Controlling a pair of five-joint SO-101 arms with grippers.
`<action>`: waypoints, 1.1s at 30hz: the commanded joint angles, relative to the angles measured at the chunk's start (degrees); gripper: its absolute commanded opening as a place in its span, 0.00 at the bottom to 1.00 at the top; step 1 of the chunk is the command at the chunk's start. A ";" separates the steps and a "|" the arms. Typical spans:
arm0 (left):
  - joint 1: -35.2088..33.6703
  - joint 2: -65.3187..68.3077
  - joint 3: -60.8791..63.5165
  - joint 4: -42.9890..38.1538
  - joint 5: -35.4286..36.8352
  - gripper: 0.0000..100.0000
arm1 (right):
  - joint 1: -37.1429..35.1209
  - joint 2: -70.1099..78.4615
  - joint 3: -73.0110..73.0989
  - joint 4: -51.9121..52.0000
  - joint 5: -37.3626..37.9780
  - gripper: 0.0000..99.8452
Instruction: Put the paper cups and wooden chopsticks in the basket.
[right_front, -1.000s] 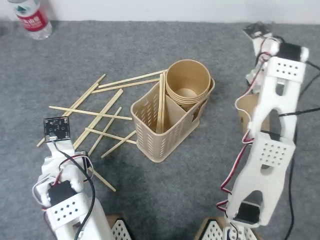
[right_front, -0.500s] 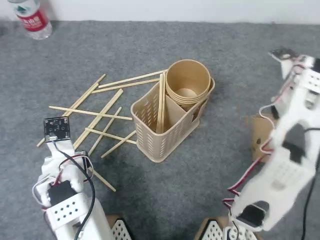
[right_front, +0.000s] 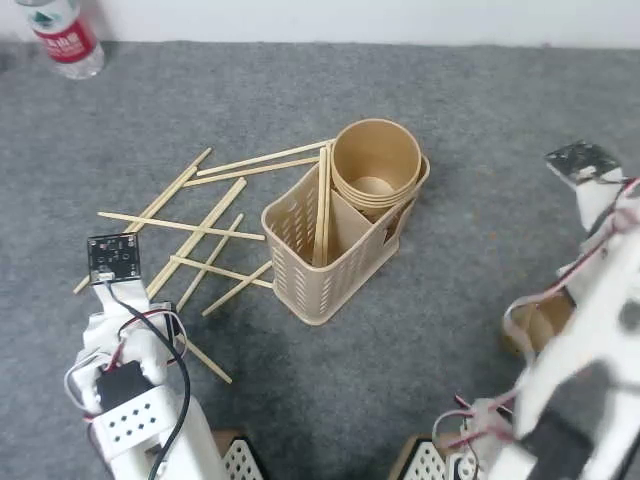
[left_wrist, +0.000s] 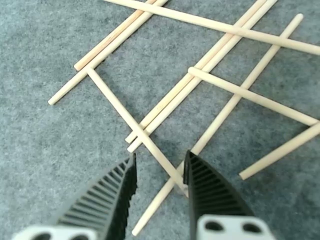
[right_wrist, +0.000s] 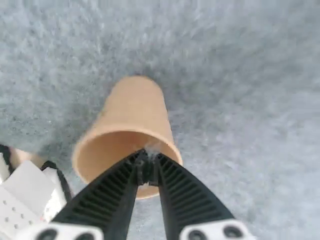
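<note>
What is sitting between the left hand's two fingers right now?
Two crossed chopsticks on the grey carpet lie in the gap of the open left hand, seen in the left wrist view.

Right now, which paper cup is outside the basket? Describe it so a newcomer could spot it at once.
Start at the tan slotted basket in the middle of the high view, then look towards the right arm's side. There a single paper cup is tipped sideways, its rim pinched in the right hand. Unlike the stacked cups upright in the basket, it is alone and outside it.
</note>
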 joint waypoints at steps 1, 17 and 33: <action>0.18 -0.62 -0.40 -1.23 0.44 0.15 | -4.97 -13.14 3.69 2.07 -3.16 0.08; 0.18 -0.62 -0.40 -1.14 0.35 0.15 | -20.00 -24.75 29.36 -0.57 -27.52 0.21; 0.09 -0.62 -0.40 -1.05 0.26 0.15 | -19.82 -26.42 32.79 -6.81 -23.82 0.21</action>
